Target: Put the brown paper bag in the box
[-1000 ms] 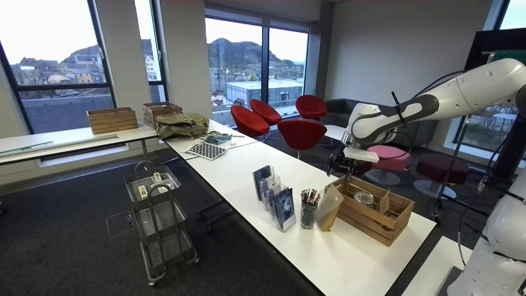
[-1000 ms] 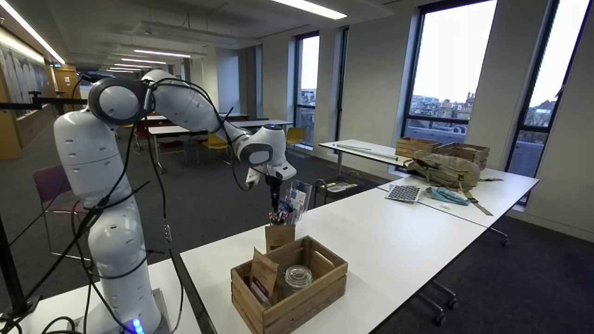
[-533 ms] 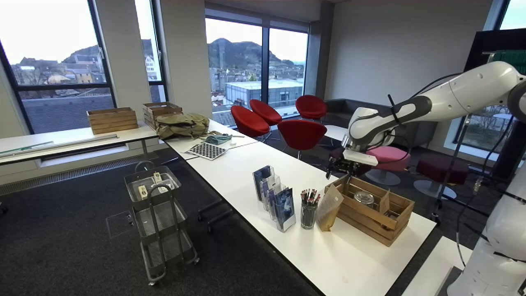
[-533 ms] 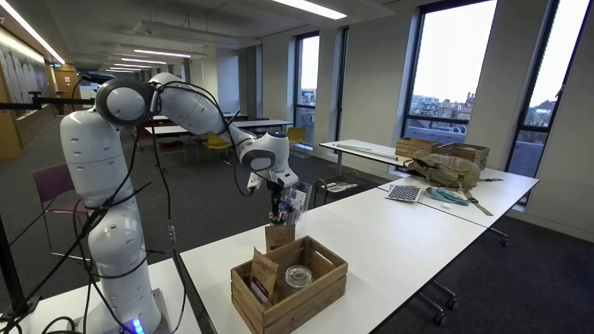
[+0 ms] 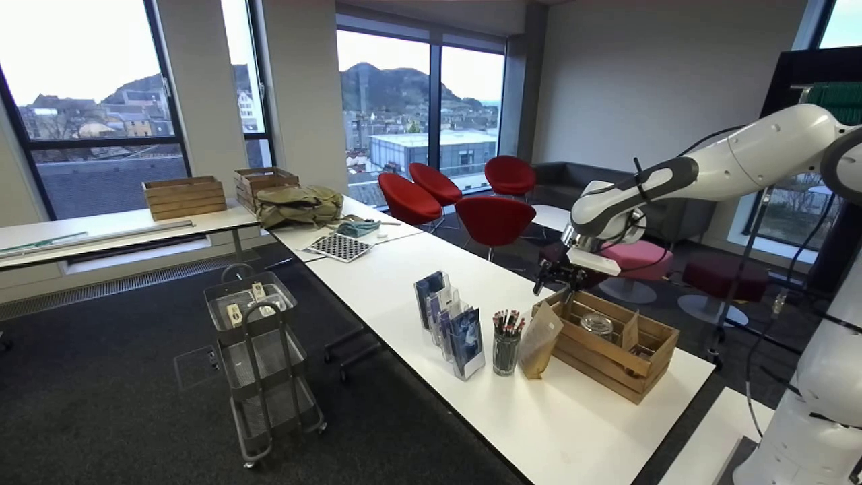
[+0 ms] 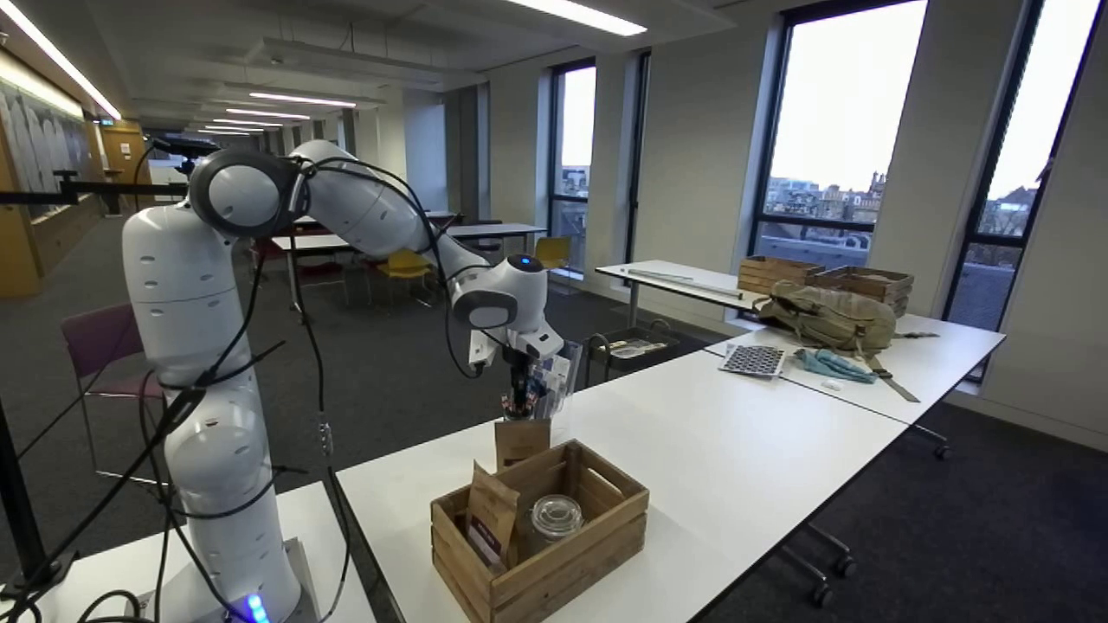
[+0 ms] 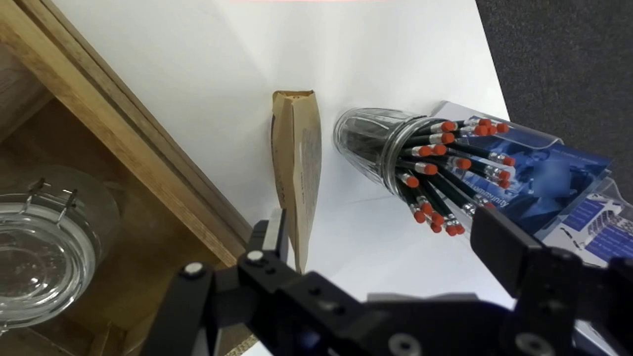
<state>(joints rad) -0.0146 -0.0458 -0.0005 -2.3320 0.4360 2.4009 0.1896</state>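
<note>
The brown paper bag (image 5: 541,342) stands upright on the table between the wooden box and a glass of pencils. It also shows in an exterior view (image 6: 522,443) and in the wrist view (image 7: 296,163). The wooden box (image 6: 573,567) is an open slatted crate beside it; its rim fills the left of the wrist view (image 7: 116,121). My gripper (image 7: 383,235) is open and empty. In the wrist view the bag's top lies just inside the left finger (image 7: 274,237), well apart from the right finger (image 7: 499,252). In an exterior view the gripper (image 5: 553,288) is above the bag.
A glass of pencils (image 7: 368,141) stands close beside the bag, with leaflet holders (image 5: 465,343) beyond it. The box holds a glass jar (image 6: 556,517) and another brown bag (image 6: 491,519). A backpack (image 6: 827,316) and a checkered board (image 6: 751,360) lie farther down the table.
The arm has lowered slightly, and the hand has tilted a little. The gripper is a bit lower over the bag and pencils. The bag and box have not moved.
</note>
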